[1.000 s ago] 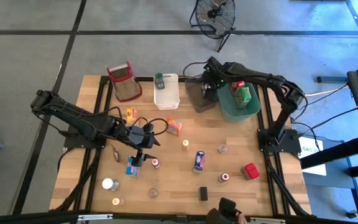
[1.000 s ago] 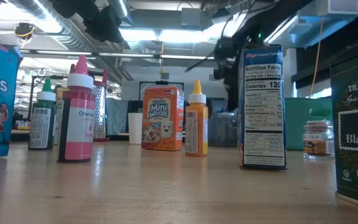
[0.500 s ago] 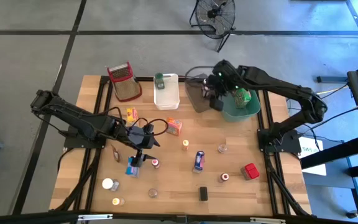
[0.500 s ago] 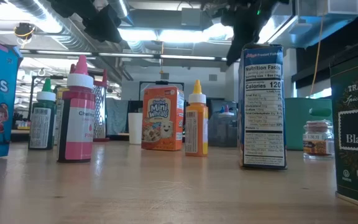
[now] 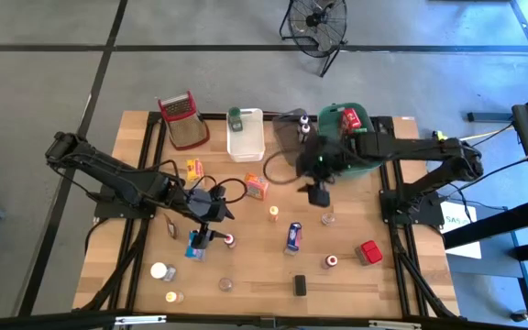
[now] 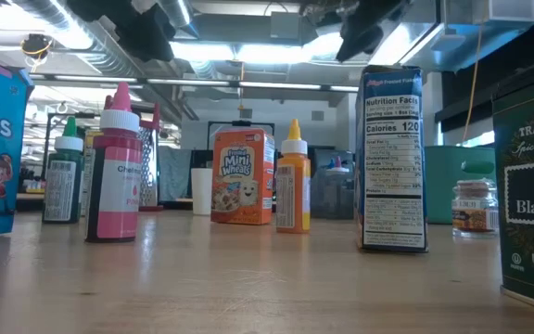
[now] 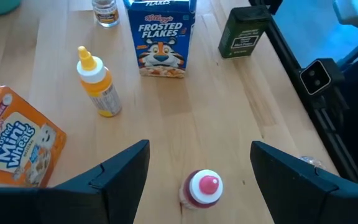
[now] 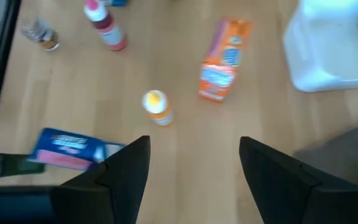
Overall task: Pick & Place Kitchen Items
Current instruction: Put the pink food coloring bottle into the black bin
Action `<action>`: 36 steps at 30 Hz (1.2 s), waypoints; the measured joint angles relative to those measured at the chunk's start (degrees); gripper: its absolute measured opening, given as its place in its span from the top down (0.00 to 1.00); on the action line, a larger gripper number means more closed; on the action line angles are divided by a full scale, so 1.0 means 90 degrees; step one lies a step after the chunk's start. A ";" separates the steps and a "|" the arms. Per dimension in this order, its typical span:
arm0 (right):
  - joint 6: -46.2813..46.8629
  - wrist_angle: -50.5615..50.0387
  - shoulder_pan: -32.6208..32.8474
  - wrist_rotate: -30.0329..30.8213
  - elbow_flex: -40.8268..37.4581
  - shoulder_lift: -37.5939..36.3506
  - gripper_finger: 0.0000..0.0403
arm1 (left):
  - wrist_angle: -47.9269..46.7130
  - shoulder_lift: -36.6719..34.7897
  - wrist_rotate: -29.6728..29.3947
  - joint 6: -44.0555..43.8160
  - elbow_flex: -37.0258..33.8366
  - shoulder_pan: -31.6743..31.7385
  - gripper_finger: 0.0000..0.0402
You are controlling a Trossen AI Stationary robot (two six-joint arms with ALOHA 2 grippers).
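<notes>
Above the wooden table's (image 5: 246, 275) middle, the right gripper (image 5: 317, 194) hangs spread and empty near the small yellow-capped orange bottle (image 5: 273, 214), probably choosing, while the left gripper (image 7: 197, 163), fingers apart, hovers above the pink-capped red bottle (image 7: 202, 188) for grasping.

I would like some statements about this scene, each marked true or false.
1. The left gripper is open, with a pink-capped bottle below it. True.
2. The right gripper holds the orange box. False: its fingers are open and empty, and the box stands on the table.
3. The white bin stands at the table's far edge. True.
4. The Frosted Flakes box lies flat. False: it stands upright.
5. The yellow bottle is inside the green bin. False: it stands on the table.
</notes>
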 joint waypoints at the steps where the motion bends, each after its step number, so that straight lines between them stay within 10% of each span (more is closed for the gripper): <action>1: 0.0129 -0.0014 0.0180 0.0091 0.0000 0.0000 0.38 | -0.0057 0.0000 0.0000 0.0006 0.0000 -0.0024 0.32; 19: 0.1292 0.0013 0.2528 0.3208 0.0000 0.0002 0.38 | 0.0045 0.0000 -0.0386 0.0270 -0.0005 -0.0851 0.32; 36: 0.1560 0.0214 0.2880 0.3647 -0.0343 0.0049 0.38 | 0.0123 0.0857 -0.0420 -0.0338 -0.0002 -0.0847 0.32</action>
